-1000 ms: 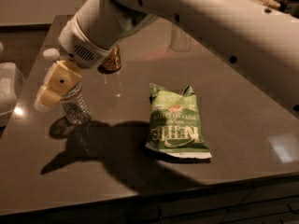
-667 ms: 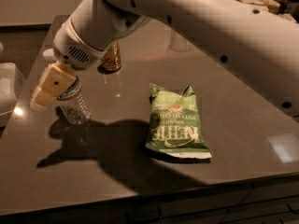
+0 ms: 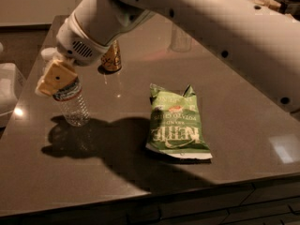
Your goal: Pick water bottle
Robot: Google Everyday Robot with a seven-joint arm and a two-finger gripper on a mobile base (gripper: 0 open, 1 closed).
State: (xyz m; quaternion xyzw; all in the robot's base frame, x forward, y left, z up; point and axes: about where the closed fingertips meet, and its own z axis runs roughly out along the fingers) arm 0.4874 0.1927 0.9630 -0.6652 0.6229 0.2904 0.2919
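Water bottle (image 3: 73, 103) leans on the left part of the grey countertop (image 3: 243, 121), its top tipped toward the upper left and its ribbed clear base low, at or just above the surface (contact there is hard to judge). Its label band shows just under the gripper (image 3: 54, 82), which comes in from the upper right and is closing around the bottle's upper part. One pale yellow finger pad (image 3: 55, 77) lies across the front of the bottle, and the other finger is hidden behind it. A white cap (image 3: 47, 54) peeks out just above the pad.

The big white arm (image 3: 197, 18) crosses the scene from the right edge and throws a dark shadow over the countertop between the bottle and a green chip bag (image 3: 176, 124). The bag lies flat near the middle, well apart from the bottle. A gold can (image 3: 111, 59) stands behind the wrist, partly covered by it. A clear glass (image 3: 180, 37) stands farther back.
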